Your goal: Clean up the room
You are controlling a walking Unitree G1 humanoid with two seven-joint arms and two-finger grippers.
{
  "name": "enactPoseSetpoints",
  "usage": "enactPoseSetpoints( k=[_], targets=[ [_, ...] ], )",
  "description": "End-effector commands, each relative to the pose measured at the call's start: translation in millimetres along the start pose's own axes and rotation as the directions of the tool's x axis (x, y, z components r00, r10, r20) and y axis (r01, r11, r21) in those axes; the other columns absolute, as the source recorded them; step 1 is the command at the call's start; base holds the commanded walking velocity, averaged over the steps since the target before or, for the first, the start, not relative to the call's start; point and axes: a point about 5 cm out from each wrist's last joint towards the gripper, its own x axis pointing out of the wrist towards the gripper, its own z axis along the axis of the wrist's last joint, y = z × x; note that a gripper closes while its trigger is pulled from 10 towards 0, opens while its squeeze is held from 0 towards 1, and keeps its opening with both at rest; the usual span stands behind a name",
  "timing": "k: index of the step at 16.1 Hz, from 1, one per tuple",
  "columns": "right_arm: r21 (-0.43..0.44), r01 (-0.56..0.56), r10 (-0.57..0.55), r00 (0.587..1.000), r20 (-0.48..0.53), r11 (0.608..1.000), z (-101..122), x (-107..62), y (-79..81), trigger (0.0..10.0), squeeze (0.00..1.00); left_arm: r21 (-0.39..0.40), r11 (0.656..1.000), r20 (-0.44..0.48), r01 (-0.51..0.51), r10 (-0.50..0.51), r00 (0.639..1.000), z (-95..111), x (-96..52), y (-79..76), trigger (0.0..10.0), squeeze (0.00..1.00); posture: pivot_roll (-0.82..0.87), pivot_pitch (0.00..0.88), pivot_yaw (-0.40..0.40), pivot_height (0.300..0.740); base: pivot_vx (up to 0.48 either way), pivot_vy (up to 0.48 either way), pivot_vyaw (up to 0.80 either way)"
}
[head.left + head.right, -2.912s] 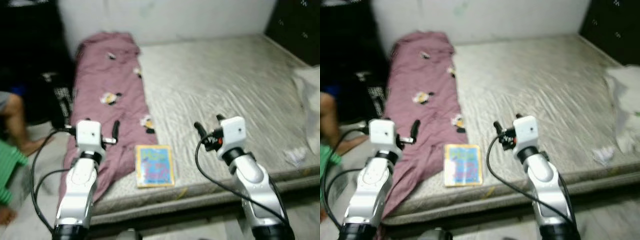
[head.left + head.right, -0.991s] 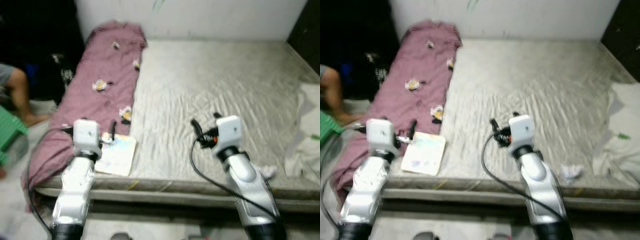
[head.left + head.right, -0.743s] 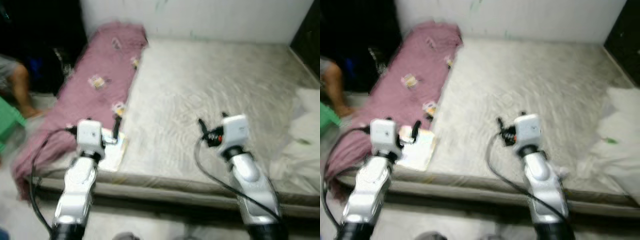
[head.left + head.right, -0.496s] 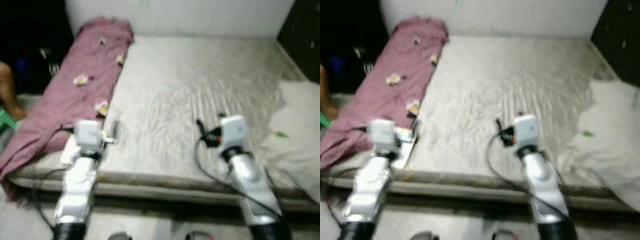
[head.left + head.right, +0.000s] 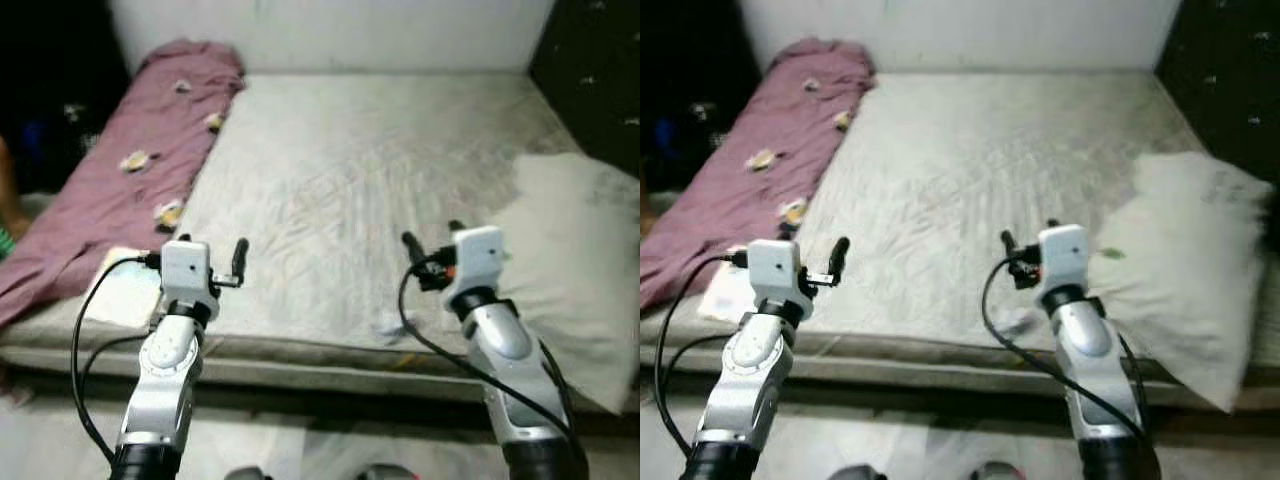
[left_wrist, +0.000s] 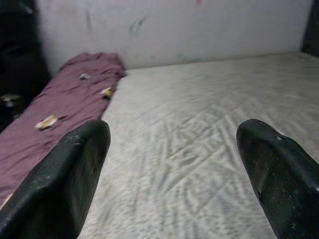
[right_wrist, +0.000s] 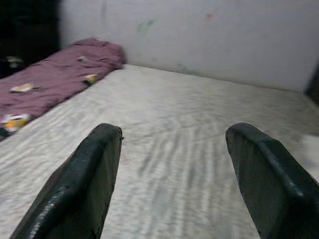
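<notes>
Wrinkled grey mattress [image 5: 370,150] against white wall; maroon blanket [image 5: 120,180] along left edge, book [image 5: 122,288] at near-left corner, pillow [image 5: 580,260] at right. Left gripper [image 6: 172,181] and right gripper [image 7: 172,179] above near edge, spread wide, empty.

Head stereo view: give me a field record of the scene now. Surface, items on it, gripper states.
surface: bare grey mattress, low to the floor
left side: maroon blanket with small printed motifs, lying along the mattress's left edge
near-left corner: book, at the blanket's near end
right side: white pillow
front edge: small crumpled white scrap, type unclear
left gripper: open, empty, raised above the mattress's front-left part
right gripper: open, empty, raised above the front edge beside the pillow
</notes>
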Motion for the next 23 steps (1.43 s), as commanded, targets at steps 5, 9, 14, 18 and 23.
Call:
enactPoseSetpoints(
  k=[5,9,14,18,23],
  targets=[
    [0.003,-0.014,0.013,1.0,0.006,1.0,1.9,1.9,4.5,10.0,0.0,0.0,1.0,0.02,0.011,-0.011,1.0,3.7,0.1,3.8,10.0,0.0,-0.05,0.0,0.029,0.74,0.185,0.0,-0.11],
    [0.005,-0.011,0.011,1.0,0.004,1.0,1.8,1.9,4.3,10.0,0.0,-0.003,1.0,0.02,0.015,-0.015,1.0,3.7,0.1,3.8,10.0,0.0,-0.05,0.0,0.029,0.74,0.352,0.0,0.0],
    [0.001,-0.007,0.007,1.0,0.005,1.0,2.1,2.0,4.3,10.0,0.0,-0.004,1.0,0.021,0.016,-0.016,1.0,3.7,0.3,3.9,10.0,0.0,-0.05,0.0,0.03,0.74,0.371,0.0,-0.21],
    [-0.001,-0.008,0.008,1.0,0.005,1.0,1.7,1.8,4.1,10.0,0.0,0.003,1.0,0.009,-0.004,0.004,1.0,2.2,0.3,5.0,10.0,0.0,-0.05,0.0,0.03,0.74,0.165,0.0,0.0],
    [-0.018,-0.021,0.021,1.0,0.018,1.0,7.2,6.8,5.9,10.0,0.0,0.005,0.999,0.005,-0.044,0.044,0.999,3.3,1.3,10.6,10.0,0.0,-0.02,0.0,0.029,0.74,0.0,0.0,0.0]
  ],
)
